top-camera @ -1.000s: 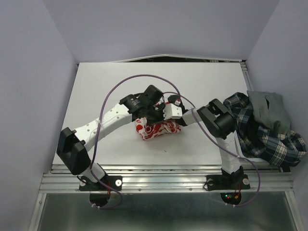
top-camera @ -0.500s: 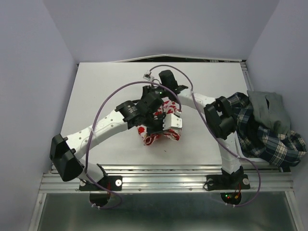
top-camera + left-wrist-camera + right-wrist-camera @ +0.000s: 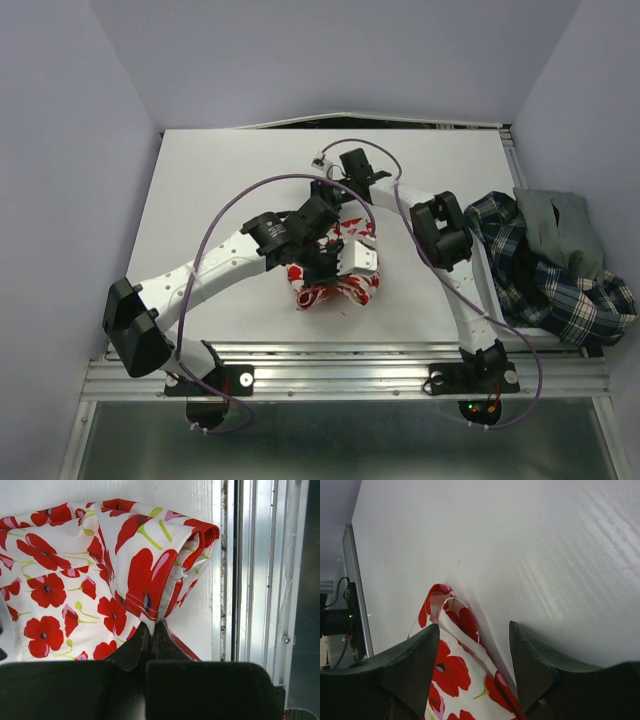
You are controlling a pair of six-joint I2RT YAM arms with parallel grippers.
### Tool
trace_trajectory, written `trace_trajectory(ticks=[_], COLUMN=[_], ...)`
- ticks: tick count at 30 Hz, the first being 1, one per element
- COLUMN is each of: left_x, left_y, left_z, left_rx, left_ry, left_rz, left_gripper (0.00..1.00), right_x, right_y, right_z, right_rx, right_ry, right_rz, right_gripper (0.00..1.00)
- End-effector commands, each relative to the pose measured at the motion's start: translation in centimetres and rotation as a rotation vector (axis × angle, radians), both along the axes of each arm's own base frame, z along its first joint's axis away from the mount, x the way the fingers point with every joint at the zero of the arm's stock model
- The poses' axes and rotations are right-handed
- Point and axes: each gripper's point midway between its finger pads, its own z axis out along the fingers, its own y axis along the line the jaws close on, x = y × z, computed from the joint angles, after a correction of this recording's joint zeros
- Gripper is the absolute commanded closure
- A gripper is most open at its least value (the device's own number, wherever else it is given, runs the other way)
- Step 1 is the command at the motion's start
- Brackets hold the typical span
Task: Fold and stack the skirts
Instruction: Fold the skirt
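Observation:
The white skirt with red poppy print (image 3: 340, 292) lies bunched on the white table (image 3: 220, 180), near its front middle. My left gripper (image 3: 326, 266) is shut on a fold of this skirt (image 3: 75, 585), the fingertips (image 3: 151, 626) pinching the hem. My right gripper (image 3: 337, 202) is at the skirt's far side, open, and a corner of the skirt (image 3: 455, 665) lies between its fingers (image 3: 474, 632). The plaid skirt (image 3: 520, 275) and the grey skirt (image 3: 560, 228) lie heaped together at the table's right edge.
The metal rail (image 3: 350, 355) runs along the table's near edge, close to the skirt's fold in the left wrist view (image 3: 250, 580). Purple walls enclose the left, back and right. Both arms cross above the middle of the table.
My right gripper has swung from beside the skirt to its far side and is now open. My left gripper has carried the pinched fold a little toward the near edge.

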Motion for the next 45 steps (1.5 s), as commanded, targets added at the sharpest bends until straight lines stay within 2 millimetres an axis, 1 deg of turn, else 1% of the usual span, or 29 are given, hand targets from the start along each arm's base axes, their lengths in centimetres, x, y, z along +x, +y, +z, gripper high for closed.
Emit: trace_trajectory(ticks=[1, 2, 4, 5, 7, 9, 10, 11, 13, 14, 15, 19, 22, 23, 26, 27, 28, 29, 31, 35, 36, 37, 38, 40, 41, 42, 43, 44, 45], left_x=[0.0, 0.4, 1.4, 1.9, 3.1, 4.4, 5.3, 6.1, 7.5, 8.0, 8.9, 11.5, 13.0, 13.5, 14.1, 14.4, 14.5, 14.5, 14.4, 14.0, 13.7, 13.5, 13.2, 13.0, 12.9, 12.6, 12.6, 12.4, 12.1], left_y=[-0.4, -0.4, -0.4, -0.5, -0.6, -0.7, -0.7, -0.9, -1.0, -1.0, -0.9, -1.1, -1.3, -1.4, -1.5, -1.6, -1.5, -1.4, -1.5, -1.6, -1.4, -1.2, -0.9, -0.5, -0.3, -0.2, 0.0, 0.1, 0.1], left_z=[1.2, 1.3, 2.0, 2.1, 2.5, 2.3, 2.1, 2.2, 2.3, 2.2, 1.6, 0.7, 0.4, -0.2, -1.6, -1.7, -2.2, -2.8, -3.4, -2.9, -2.7, -2.6, -2.3, -1.7, -1.3, -0.4, 0.1, 1.2, 1.5], left_rx=[-0.030, -0.024, -0.018, -0.019, -0.016, -0.004, 0.008, 0.002, 0.000, 0.003, 0.016, 0.025, 0.017, 0.025, 0.048, 0.045, 0.051, 0.062, 0.067, 0.052, 0.055, 0.059, 0.068, 0.074, 0.070, 0.057, 0.046, 0.025, 0.014], left_ry=[-0.026, -0.042, -0.082, -0.097, -0.130, -0.155, -0.173, -0.197, -0.228, -0.236, -0.236, -0.274, -0.305, -0.307, -0.308, -0.313, -0.306, -0.297, -0.286, -0.264, -0.256, -0.247, -0.236, -0.237, -0.231, -0.236, -0.234, -0.234, -0.221], left_rz=[-0.017, -0.021, -0.010, -0.012, 0.002, 0.013, 0.027, 0.035, 0.042, 0.044, 0.055, 0.053, 0.057, 0.059, 0.049, 0.051, 0.049, 0.046, 0.043, 0.048, 0.052, 0.057, 0.058, 0.073, 0.089, 0.099, 0.111, 0.136, 0.146], left_gripper=[1.00, 1.00, 1.00, 1.00, 1.00, 1.00, 1.00, 1.00, 1.00, 1.00, 1.00, 1.00, 1.00, 1.00, 0.98, 0.97, 0.94, 0.92, 0.83, 0.70, 0.65, 0.64, 0.62, 0.40, 0.39, 0.39, 0.38, 0.37, 0.37], right_x=[-2.8, -3.9, -5.3, -6.4, -7.5, -8.6, -8.8, -9.9, -10.4, -10.8, -11.1, -12.4, -12.9, -12.9, -12.8, -12.7, -12.6, -12.4, -11.8, -9.7, -8.3, -7.8, -7.1, -4.7, -3.2, -2.1, -0.9, 0.5, 1.8], right_y=[-0.3, -0.6, -0.7, -1.0, -1.0, -1.2, -1.0, -0.9, -1.1, -0.6, -0.7, -0.8, -0.9, -0.9, -0.9, -0.9, -0.8, -0.7, -0.6, 0.0, -0.1, 0.1, 0.1, -0.5, -0.2, -0.6, -1.0, -0.8, -1.3], right_z=[-2.2, -3.0, -2.9, -3.5, -2.6, -2.8, -1.8, -2.2, -1.6, -1.3, -1.2, -1.0, -0.8, -0.7, -0.6, -0.7, -0.8, -0.7, -0.9, -0.4, 0.2, 0.7, 0.6, 1.3, 2.2, 2.6, 3.1, 4.4, 4.9], right_rx=[-0.036, -0.040, -0.009, -0.006, 0.032, 0.054, 0.082, 0.078, 0.087, 0.095, 0.101, 0.112, 0.120, 0.120, 0.119, 0.117, 0.116, 0.115, 0.103, 0.079, 0.083, 0.083, 0.063, 0.041, 0.028, 0.026, 0.029, 0.028, 0.025], right_ry=[0.042, 0.092, 0.148, 0.204, 0.253, 0.304, 0.298, 0.316, 0.330, 0.344, 0.352, 0.382, 0.397, 0.397, 0.395, 0.396, 0.399, 0.395, 0.377, 0.301, 0.261, 0.239, 0.204, 0.144, 0.100, 0.076, 0.051, -0.006, -0.034], right_rz=[0.063, 0.067, 0.097, 0.095, 0.106, 0.097, 0.106, 0.120, 0.121, 0.123, 0.122, 0.131, 0.131, 0.130, 0.125, 0.124, 0.120, 0.113, 0.094, 0.042, 0.024, 0.019, 0.004, -0.046, -0.076, -0.098, -0.117, -0.134, -0.157], right_gripper=[0.39, 0.45, 0.52, 0.56, 0.62, 0.67, 0.69, 0.69, 0.69, 0.69, 0.70, 0.70, 0.69, 0.70, 0.69, 0.69, 0.69, 0.67, 0.62, 0.41, 0.32, 0.29, 0.22, 0.20, 0.18, 0.13, 0.11, 0.09, 0.08])
